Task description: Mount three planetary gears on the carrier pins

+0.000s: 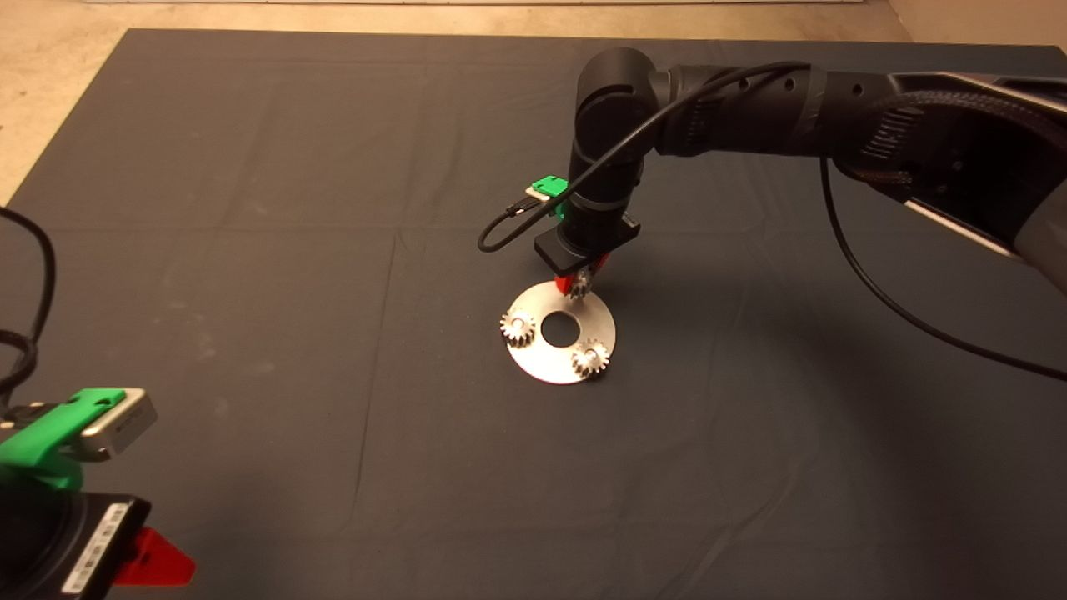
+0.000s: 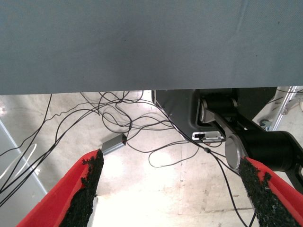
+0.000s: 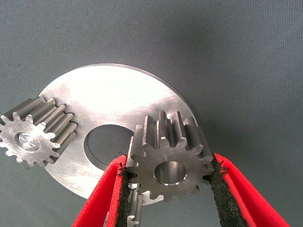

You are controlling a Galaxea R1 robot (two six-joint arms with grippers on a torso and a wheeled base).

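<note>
Reaching in from the right over the mat's middle: right arm (image 1: 750, 100), wrist pointed straight down. At its tip, right gripper (image 3: 168, 189) clenched on the third gear (image 3: 168, 163), pads pressing the teeth on both sides, bore facing up, over the far edge of the disc (image 1: 546, 367). Already seated on pins (image 3: 27, 140): two gears, one at the disc's left (image 1: 518, 327) and one at its near right (image 1: 590, 358). Third pin hidden under the held gear; impossible to say whether the bore has caught it.

Likely faults, judged from this pose:
- Disc loose on cloth, so liable to slide or tip under off-centre downward pressure, upsetting the two seated gears.
- Bore slightly off the pin or tilted, hence jamming on the pin's top instead of sliding down.
- Grip on tooth tips only, so possible twisting or slipping of the gear between the pads.
- Release before full seating, leaving the gear perched crooked or rolling off onto the mat.

Surface: dark mat (image 1: 250, 250), creased in faint folds, dull and slightly dusty. Beyond its edges, pale floor (image 2: 156, 189) strewn with thin black cables (image 2: 118, 118). Parked at the near left corner: left gripper (image 2: 173, 189), fingers spread wide, holding nothing.
</note>
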